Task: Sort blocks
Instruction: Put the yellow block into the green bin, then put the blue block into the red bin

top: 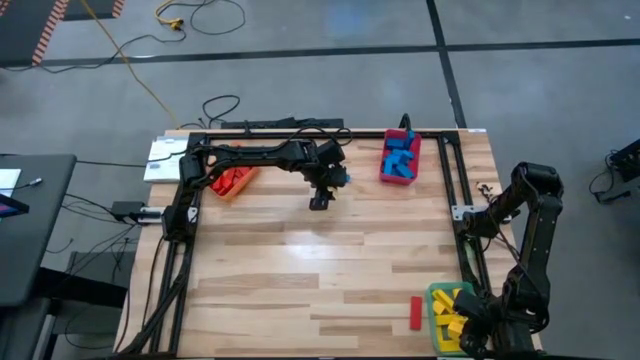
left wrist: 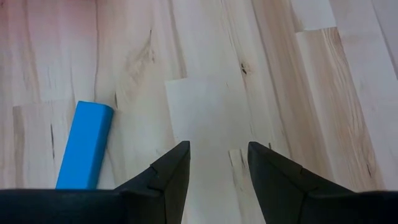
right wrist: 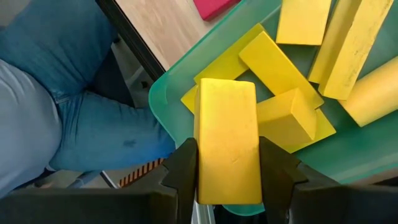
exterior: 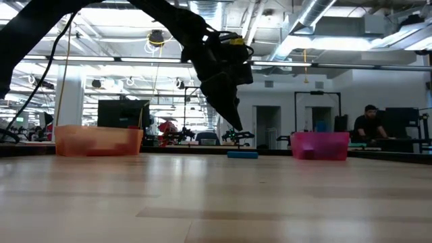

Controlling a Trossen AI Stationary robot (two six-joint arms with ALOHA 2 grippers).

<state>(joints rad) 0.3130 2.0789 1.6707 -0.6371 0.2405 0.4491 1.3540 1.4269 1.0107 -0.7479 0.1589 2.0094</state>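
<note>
Between my right gripper's point(right wrist: 228, 163) jaws: one yellow block point(right wrist: 227, 140), clamped, above the green bin point(right wrist: 163, 94).
My left gripper point(left wrist: 217, 157) stands parted, holding nothing; blue block point(left wrist: 86, 145) lies just beside one finger.

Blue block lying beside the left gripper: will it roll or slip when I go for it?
The blue block has flat faces and square edges and lies flat on the table, so it probably won't roll. Its surface looks smooth, so it may slide if nudged. The left gripper stands open beside it, not around it.

A person's legs point(right wrist: 74, 106) are cut off at the edge; the blue block point(left wrist: 86, 146) runs behind the left gripper's body.
</note>
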